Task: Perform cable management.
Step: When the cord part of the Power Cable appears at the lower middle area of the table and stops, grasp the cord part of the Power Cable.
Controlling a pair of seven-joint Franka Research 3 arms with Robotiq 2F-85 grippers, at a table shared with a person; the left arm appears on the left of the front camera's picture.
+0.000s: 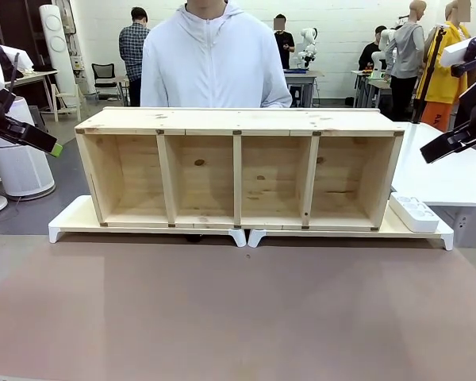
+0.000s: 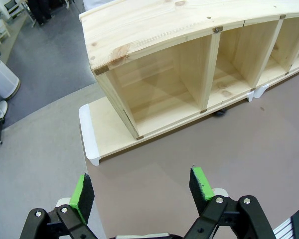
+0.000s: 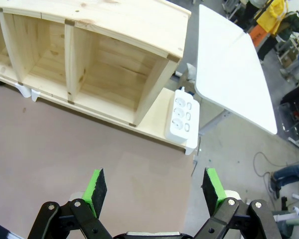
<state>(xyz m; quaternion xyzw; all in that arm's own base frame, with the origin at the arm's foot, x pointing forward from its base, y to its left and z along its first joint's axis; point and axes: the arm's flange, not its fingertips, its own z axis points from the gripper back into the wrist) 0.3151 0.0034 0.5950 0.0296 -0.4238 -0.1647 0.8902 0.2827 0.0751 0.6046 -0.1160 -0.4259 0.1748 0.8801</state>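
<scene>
The left fingers (image 2: 82,191) spread wide and empty before the wooden shelf's (image 2: 154,30) bare end. The right fingers (image 3: 95,185), equally wide and empty, face its power strip (image 3: 182,117) end. The cable's place cannot be told.

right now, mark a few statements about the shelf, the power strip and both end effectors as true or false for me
1. The wooden shelf has four open compartments. True.
2. The power strip lies inside a compartment. False: it lies on the base board, outside the shelf's right end.
3. The right end effector is shut on something. False: its jaws stand open and hold nothing.
4. The left end effector is open, above the table, short of the shelf. True.
5. A person stands behind the shelf. True.
</scene>
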